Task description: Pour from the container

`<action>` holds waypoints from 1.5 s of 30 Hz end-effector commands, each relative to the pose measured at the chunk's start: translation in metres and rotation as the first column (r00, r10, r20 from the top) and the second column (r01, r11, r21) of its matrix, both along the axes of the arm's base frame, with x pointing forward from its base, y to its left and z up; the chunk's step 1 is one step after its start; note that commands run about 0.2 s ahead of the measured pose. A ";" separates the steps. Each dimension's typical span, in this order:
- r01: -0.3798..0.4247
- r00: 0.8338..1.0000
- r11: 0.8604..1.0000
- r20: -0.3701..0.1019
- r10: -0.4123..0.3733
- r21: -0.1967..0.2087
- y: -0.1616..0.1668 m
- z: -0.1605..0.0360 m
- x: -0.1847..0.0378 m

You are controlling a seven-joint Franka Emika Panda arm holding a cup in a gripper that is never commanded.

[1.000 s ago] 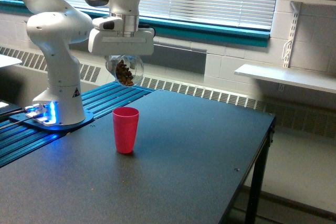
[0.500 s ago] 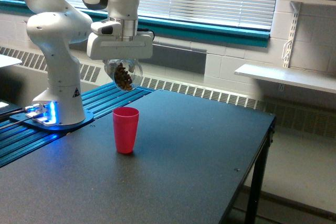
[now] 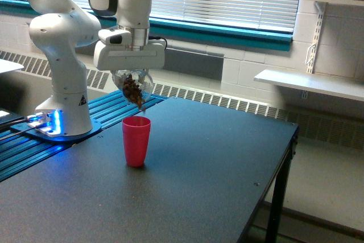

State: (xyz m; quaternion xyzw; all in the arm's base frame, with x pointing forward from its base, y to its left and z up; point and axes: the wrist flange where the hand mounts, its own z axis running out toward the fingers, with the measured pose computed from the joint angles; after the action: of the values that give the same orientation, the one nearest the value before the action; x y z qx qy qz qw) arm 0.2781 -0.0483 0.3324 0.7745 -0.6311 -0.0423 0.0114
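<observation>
My gripper (image 3: 132, 78) is shut on the container (image 3: 134, 86), a clear plastic cup tipped steeply with its mouth down toward the exterior view's right. Brown pieces (image 3: 133, 90) fill its lower side, and a few are spilling from the rim at about the height just over the red cup (image 3: 136, 140). That red cup stands upright on the dark table (image 3: 199, 180), directly below the tipped container and apart from it. The gripper's fingers are mostly hidden behind the clear cup.
The arm's white base (image 3: 65, 112) stands on a blue ribbed platform (image 3: 51, 146) at the exterior view's left. The table's edge (image 3: 287, 140) drops off at the right. White shelves (image 3: 307, 83) hang on the far wall.
The gripper has lowered a little and turned the container further over. The brown pieces slid to the rim and have begun falling out toward the red cup.
</observation>
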 end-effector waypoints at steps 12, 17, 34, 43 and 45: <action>-0.027 0.999 1.000 -0.045 0.028 0.006 0.007 -0.020 -0.007; -0.023 0.998 1.000 -0.063 0.024 0.014 0.010 -0.022 -0.008; -0.013 0.994 0.999 -0.104 0.016 0.037 0.019 -0.025 -0.012; 0.003 0.992 0.999 -0.127 0.002 0.039 0.021 -0.026 -0.015; 0.005 0.991 0.999 -0.136 0.000 0.039 0.021 -0.026 -0.016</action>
State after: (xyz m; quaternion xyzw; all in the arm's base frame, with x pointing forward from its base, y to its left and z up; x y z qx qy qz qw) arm 0.2739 -0.0332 0.3195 0.7747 -0.6260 -0.0860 0.0242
